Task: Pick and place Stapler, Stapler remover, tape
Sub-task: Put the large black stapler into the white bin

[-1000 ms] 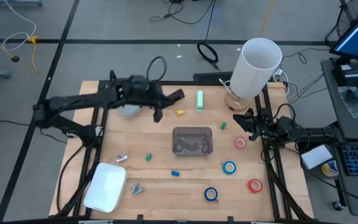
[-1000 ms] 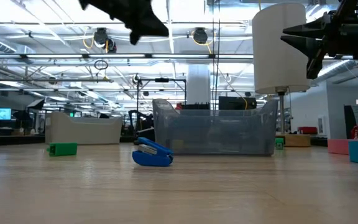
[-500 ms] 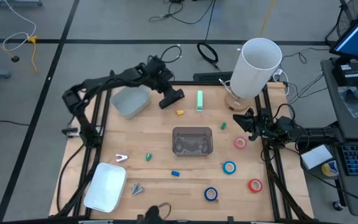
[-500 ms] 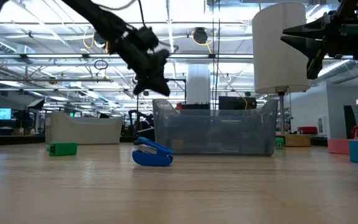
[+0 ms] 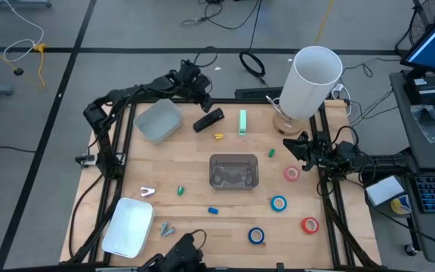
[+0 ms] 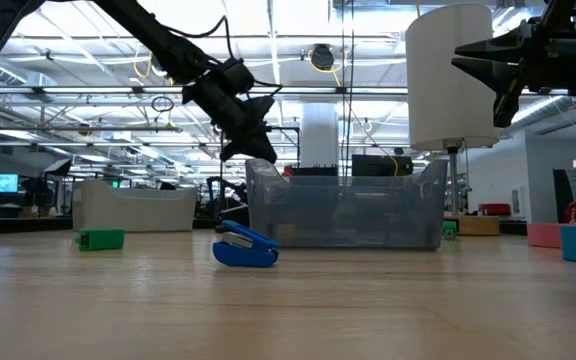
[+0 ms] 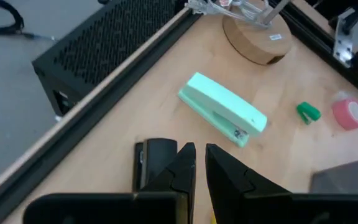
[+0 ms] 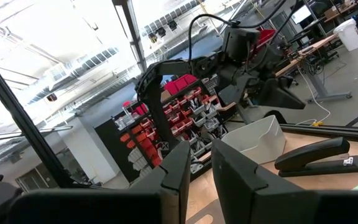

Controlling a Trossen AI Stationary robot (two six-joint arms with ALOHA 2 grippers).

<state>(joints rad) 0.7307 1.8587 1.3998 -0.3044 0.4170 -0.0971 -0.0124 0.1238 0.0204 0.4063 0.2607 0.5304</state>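
Left gripper (image 5: 200,97) hangs above the table's far edge, fingers closed, holding nothing. A black stapler (image 5: 208,119) lies on the wood just beside and below it; the mint-green stapler (image 7: 223,116) lies a little farther ahead. Right gripper (image 5: 297,146) hovers at the table's right side, fingers slightly open and empty. The pinkish-red tape roll (image 5: 291,174) lies near it; the remaining rolls sit farther off.

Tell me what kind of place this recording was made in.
Probably a robotics lab or workshop in an industrial hall. The low view shows open ceiling trusses with strip lights, the right wrist view shelves of red parts bins, and the high view a floor cable.
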